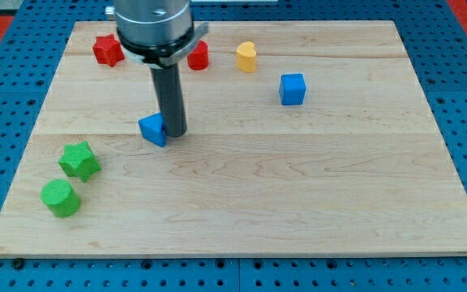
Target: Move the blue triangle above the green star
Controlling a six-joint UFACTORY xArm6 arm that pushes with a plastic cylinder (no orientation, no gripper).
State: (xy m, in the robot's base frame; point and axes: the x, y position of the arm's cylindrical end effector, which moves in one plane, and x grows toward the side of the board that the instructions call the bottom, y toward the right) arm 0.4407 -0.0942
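While my tip (pixel 174 132) touches one blue triangle (pixel 153 129), two green blocks, two red, tool gripless

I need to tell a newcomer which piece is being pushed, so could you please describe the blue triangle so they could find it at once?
Start at the wooden board and find the dark rod coming down near its middle-left. The blue triangle sits against the view's left side of my tip, up and to the right of the green star. The only other blue piece, the blue cube, is square and lies far to the view's right.
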